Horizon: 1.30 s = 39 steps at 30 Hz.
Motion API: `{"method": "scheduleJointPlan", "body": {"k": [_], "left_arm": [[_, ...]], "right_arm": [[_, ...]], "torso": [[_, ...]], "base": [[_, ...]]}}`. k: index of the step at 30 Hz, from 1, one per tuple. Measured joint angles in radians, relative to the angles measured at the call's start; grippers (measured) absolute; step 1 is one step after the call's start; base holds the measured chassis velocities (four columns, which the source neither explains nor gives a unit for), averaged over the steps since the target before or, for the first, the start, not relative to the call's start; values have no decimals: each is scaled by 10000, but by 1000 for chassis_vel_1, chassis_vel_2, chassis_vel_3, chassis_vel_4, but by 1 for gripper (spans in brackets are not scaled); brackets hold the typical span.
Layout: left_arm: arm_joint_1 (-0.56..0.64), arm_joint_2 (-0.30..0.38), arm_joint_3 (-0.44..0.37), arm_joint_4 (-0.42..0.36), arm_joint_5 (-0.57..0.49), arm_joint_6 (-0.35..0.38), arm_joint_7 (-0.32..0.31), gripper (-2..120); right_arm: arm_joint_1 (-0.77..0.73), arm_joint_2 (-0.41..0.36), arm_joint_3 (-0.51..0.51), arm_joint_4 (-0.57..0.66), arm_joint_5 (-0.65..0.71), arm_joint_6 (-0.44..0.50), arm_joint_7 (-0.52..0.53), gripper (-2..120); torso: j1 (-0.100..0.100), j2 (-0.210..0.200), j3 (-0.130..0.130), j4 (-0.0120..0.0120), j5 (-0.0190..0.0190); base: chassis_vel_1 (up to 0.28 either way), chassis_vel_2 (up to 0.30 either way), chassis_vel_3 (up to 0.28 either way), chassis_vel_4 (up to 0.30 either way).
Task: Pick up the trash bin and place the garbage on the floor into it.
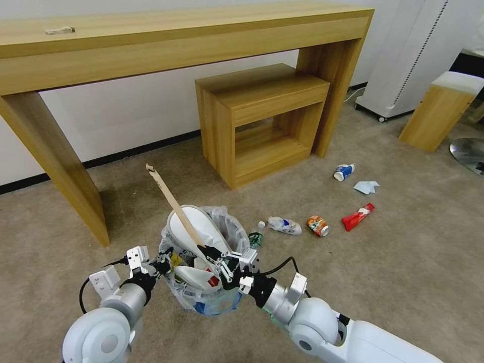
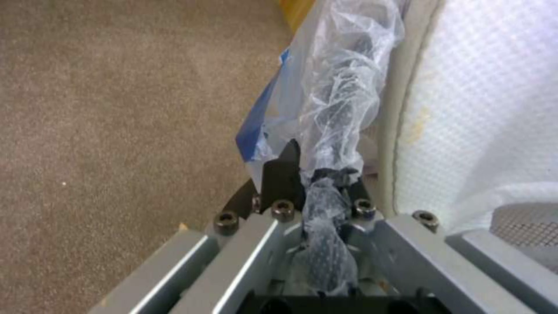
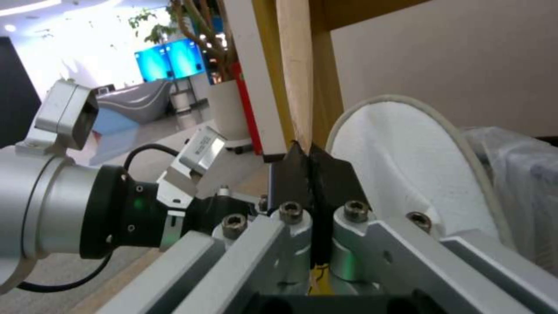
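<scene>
Now the left gripper (image 1: 162, 264) pinches the bag-lined rim of the trash bin (image 1: 204, 297) above the carpet (image 1: 393, 282). Beside it, the right gripper (image 1: 210, 251) is clamped on the wooden stick (image 1: 169, 195), which leans out over a white slipper (image 1: 194, 229) inside

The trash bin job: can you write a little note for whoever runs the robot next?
Left gripper: jaws shut on the trash bin rim and liner, by its left side.
Right gripper: jaws shut on the wooden stick, whose lower end is held above the bin, leaning up and out.
Done: white slippers and a red-white carton are in the bin.
Left on the floor: clear bottle, small green bottle, crushed can, red wrapper, blue-white cup, tissue.
</scene>
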Motion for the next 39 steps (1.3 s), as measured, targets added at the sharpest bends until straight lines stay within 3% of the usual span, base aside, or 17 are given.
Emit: {"method": "scheduleJointPlan", "body": {"k": [13,26,33,37,39], "left_arm": [[-49,38,-18,-18,-57,1,-3,1],[-45,29,-33,-174,-154,6,-51,1],[-48,10,-27,-199,-163,14,-62,1],[-56,15,-27,-192,-174,15,-64,1],[-56,18,-27,-186,-175,16,-65,1]], "right_arm": [[-22,-486,212,491,-8,-676,303,0],[-164,-232,-61,22,-360,-645,303,4],[-168,-136,-148,-142,-395,-583,245,23],[-198,-120,-144,-207,-421,-517,132,43],[-198,-121,-135,-208,-420,-509,103,46]], "torso": [[0,0,0,-1,0],[0,0,0,0,0],[0,0,0,0,0],[0,1,0,0,0],[0,0,0,0,0]], "base": [[0,0,0,0],[0,0,0,0],[0,0,0,0],[0,0,0,0],[0,0,0,0]]}}
